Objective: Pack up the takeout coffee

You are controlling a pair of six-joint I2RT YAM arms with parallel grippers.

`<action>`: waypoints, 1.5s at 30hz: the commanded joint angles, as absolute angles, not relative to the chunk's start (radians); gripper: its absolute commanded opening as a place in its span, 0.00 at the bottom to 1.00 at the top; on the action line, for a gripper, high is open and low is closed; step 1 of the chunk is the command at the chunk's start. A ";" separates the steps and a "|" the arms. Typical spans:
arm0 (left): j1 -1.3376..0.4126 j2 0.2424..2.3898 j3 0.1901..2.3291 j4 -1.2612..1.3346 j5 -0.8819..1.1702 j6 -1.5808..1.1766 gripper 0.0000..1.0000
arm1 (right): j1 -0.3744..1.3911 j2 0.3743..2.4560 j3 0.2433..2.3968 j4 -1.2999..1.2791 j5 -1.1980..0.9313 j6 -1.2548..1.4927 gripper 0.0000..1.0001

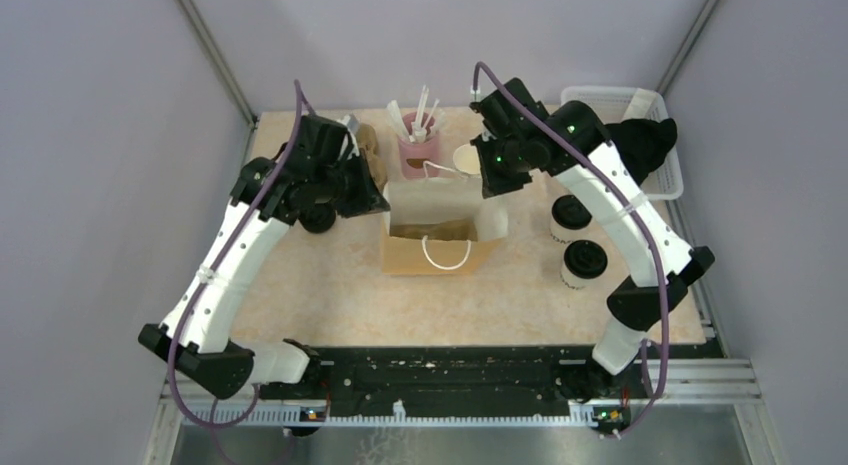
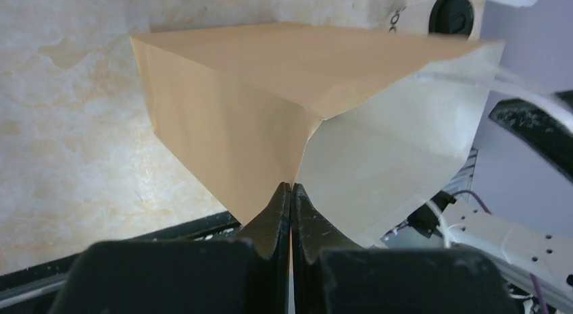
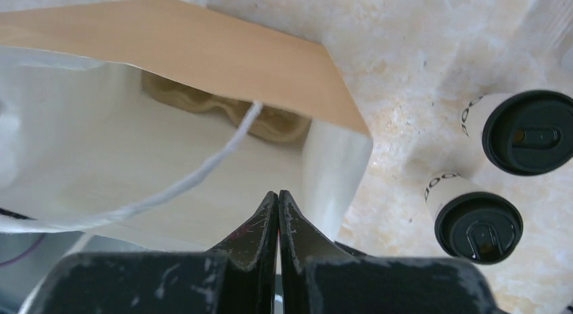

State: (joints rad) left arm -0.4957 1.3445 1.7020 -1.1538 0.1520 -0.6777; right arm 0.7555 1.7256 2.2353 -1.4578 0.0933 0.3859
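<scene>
Marbled tabletop [image 1: 330,285], two white lettered cups [image 1: 571,217] [image 1: 583,263], black lids [image 3: 529,132], upright beside paper bag [image 1: 430,253]

Your right gripper [image 3: 278,196] has its fingers pressed flat together, tips over the white inside of the open paper bag [image 3: 203,50]. A brown pulp cup carrier [image 3: 270,121] lies at the bag's bottom, and a white cord handle [image 3: 203,172] crosses the opening. To the bag's right, two takeout coffees, one cup [image 3: 530,132] and another cup [image 3: 476,226], stand on the marbled table [image 3: 405,44], close together.
</scene>
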 commanded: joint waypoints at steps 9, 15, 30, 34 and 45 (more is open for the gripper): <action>-0.496 1.150 1.374 -0.978 0.294 -0.668 0.00 | 0.762 1.613 2.149 -1.380 0.140 0.340 0.44; -0.501 0.925 1.153 -0.711 0.267 -0.529 0.00 | 0.763 1.341 1.696 -1.068 0.077 0.354 0.76; -0.501 0.904 1.071 -0.561 0.234 -0.441 0.00 | 0.772 1.433 1.665 -1.006 0.262 0.434 0.55; -0.501 0.898 1.067 -0.561 0.219 -0.450 0.00 | 0.773 1.437 1.641 -0.886 0.320 0.365 0.25; -0.501 0.779 1.081 -0.654 0.044 -0.618 0.61 | 0.833 1.087 1.175 -0.354 0.234 0.090 0.00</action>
State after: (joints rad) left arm -0.4984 0.8822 1.0718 -0.6662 0.1200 -0.5339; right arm 0.8101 1.2900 1.3735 -0.6559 0.2813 0.2245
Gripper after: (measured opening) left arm 0.471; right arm 0.004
